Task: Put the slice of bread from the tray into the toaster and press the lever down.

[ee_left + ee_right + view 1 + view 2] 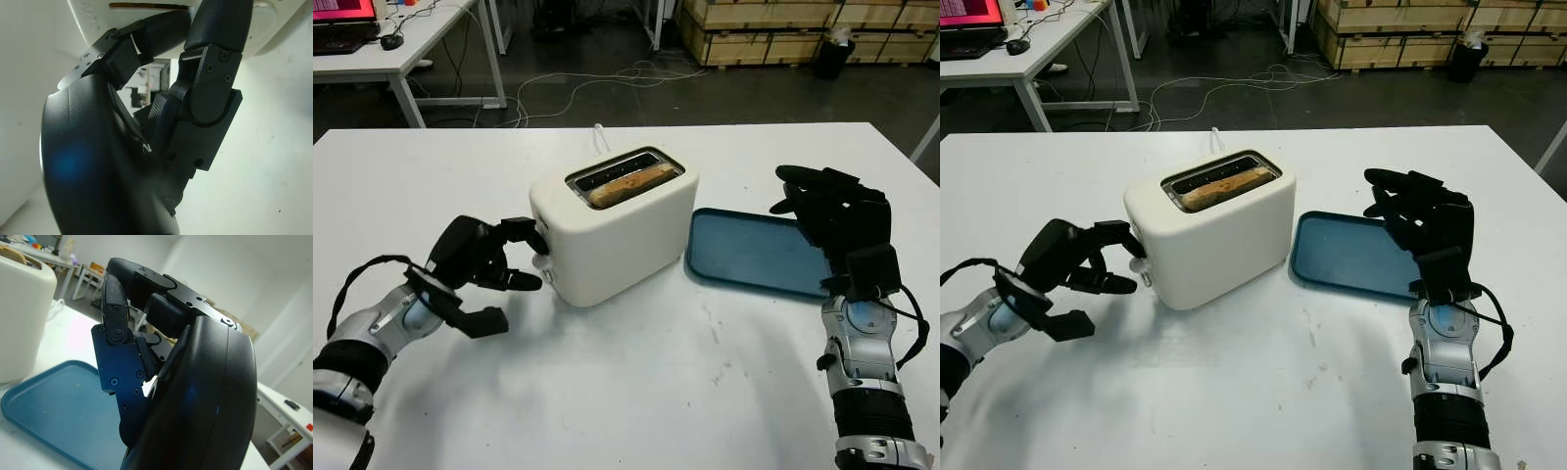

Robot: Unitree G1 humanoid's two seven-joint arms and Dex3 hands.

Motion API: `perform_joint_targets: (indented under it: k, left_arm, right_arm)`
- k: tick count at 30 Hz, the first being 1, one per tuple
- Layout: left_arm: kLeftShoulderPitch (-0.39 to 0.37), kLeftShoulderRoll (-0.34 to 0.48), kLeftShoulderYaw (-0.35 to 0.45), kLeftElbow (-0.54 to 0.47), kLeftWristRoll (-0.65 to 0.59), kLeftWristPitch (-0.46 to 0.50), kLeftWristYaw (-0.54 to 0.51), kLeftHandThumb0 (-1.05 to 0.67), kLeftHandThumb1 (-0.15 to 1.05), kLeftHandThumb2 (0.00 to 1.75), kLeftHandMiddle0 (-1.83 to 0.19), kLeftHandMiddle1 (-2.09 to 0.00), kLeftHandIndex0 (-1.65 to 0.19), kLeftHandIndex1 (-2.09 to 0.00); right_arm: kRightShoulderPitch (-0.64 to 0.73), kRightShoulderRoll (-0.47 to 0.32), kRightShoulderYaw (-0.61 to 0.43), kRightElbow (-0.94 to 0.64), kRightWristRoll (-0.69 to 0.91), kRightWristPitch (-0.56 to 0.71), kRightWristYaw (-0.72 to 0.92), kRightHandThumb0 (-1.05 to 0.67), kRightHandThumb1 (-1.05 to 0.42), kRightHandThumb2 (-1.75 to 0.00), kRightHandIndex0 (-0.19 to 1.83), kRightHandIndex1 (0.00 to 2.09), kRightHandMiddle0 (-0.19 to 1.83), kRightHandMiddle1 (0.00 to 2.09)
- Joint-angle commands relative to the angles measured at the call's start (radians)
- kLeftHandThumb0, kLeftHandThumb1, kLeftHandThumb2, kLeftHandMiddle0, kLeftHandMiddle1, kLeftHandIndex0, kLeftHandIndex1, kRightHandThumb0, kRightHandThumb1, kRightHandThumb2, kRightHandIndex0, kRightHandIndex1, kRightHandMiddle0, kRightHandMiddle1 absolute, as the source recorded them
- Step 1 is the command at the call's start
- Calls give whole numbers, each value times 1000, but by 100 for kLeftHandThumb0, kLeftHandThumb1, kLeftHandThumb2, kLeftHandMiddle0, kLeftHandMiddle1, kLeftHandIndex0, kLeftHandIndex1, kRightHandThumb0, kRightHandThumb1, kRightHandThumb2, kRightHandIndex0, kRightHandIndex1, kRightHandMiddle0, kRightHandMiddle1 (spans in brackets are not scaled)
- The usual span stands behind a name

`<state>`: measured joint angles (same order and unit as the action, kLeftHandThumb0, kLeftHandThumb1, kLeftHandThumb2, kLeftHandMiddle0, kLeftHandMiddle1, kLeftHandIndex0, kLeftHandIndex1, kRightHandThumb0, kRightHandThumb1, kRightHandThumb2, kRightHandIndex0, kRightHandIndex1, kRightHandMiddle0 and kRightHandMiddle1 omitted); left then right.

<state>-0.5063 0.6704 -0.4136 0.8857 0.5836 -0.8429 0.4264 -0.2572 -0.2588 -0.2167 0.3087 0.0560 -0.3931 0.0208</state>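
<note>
A white toaster [617, 230] stands mid-table with the slice of bread [628, 184] down in its slot, the crust showing at the top. My left hand [530, 259] is at the toaster's left end, fingers curled around the small white lever [546, 262], one finger above it and one below. In the left wrist view the fingertips [215, 29] touch the toaster's end wall [93, 19]. The blue tray [749, 250] lies right of the toaster with nothing on it. My right hand [813, 201] is raised over the tray's right end, fingers mostly curled and holding nothing.
The toaster's white cord [600, 137] runs off behind it. The table's far edge [607, 128] is close behind the toaster. Beyond it are a desk [401, 49], floor cables [597, 83] and wooden crates [783, 24].
</note>
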Motion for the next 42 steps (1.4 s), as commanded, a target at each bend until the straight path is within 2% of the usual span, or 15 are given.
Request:
perform_joint_targets:
  k: [1,4,7,10,12,17,21,25,27,30,32,33,35,37,42]
  left_arm:
    - [90,-86,-216,142,189,254,-398,-105,92,11,-157,-56,-157,-17]
    - [77,-85,-227,133,196,278,-410,-105,92,10,-157,-50,-157,-15]
    - [47,-78,-211,126,178,277,-403,-105,92,13,-157,-69,-157,-34]
    - [25,-103,-234,169,181,267,-440,-105,92,20,-157,-39,-154,-12]
    - [36,-137,-259,211,189,286,-469,-105,92,11,-156,-17,-152,-4]
    - [72,-166,-274,239,168,324,-519,-105,92,3,-156,-7,-145,0]
    - [68,-165,-292,236,159,320,-542,-105,91,1,-155,-4,-146,-1]
    - [54,-181,-316,252,164,351,-599,-105,91,0,-146,-1,-137,0]
    - [55,-169,-303,235,147,351,-575,-105,91,0,-147,-1,-137,-1]
    - [49,-122,-249,167,97,343,-479,-105,92,3,-156,-47,-155,-33]
    - [30,-92,-194,114,42,347,-441,-105,92,6,-157,-61,-157,-34]
    - [26,-81,-151,94,-11,323,-414,-105,91,5,-157,-65,-157,-28]
    - [27,-63,-77,69,-106,241,-345,-105,88,3,-157,-89,-157,-54]
    - [29,-54,-8,43,-191,181,-299,-105,91,5,-157,-101,-157,-72]
    - [38,-85,153,-45,-310,146,-229,-105,92,24,-154,-111,-155,-71]
  right_arm:
    - [-8,-5,12,9,-26,-7,0,-36,-92,-23,85,112,112,23]
    - [-10,-7,12,16,-29,-11,0,-38,-92,-22,87,110,111,24]
    - [-14,-8,15,16,-31,-13,2,-38,-92,-23,87,111,111,25]
    - [-19,-6,16,20,-26,-18,8,-38,-92,-23,87,111,112,27]
    - [-18,-6,16,15,-26,-16,8,-40,-92,-23,88,112,112,29]
    - [-12,-16,12,8,-37,-2,5,-38,-92,-24,84,121,108,33]
    - [-16,-15,11,18,-33,-15,17,-40,-92,-22,89,107,106,39]
    - [-17,-9,11,22,-30,-14,18,-40,-92,-22,88,111,104,43]
    - [-15,-9,10,21,-30,-13,18,-41,-92,-22,88,113,103,43]
    - [-14,-7,10,20,-22,-20,27,-42,-92,-22,87,116,103,45]
    - [-15,-5,13,21,-25,-20,25,-42,-92,-22,86,119,101,51]
    - [-15,-3,14,22,-27,-18,25,-42,-92,-22,85,119,101,53]
    - [-15,2,15,20,-23,-13,29,-40,-92,-22,84,118,99,55]
    - [-13,6,15,16,-17,-5,33,-41,-92,-23,84,117,98,55]
    - [-12,7,14,25,-21,-15,29,-40,-92,-23,83,118,97,55]
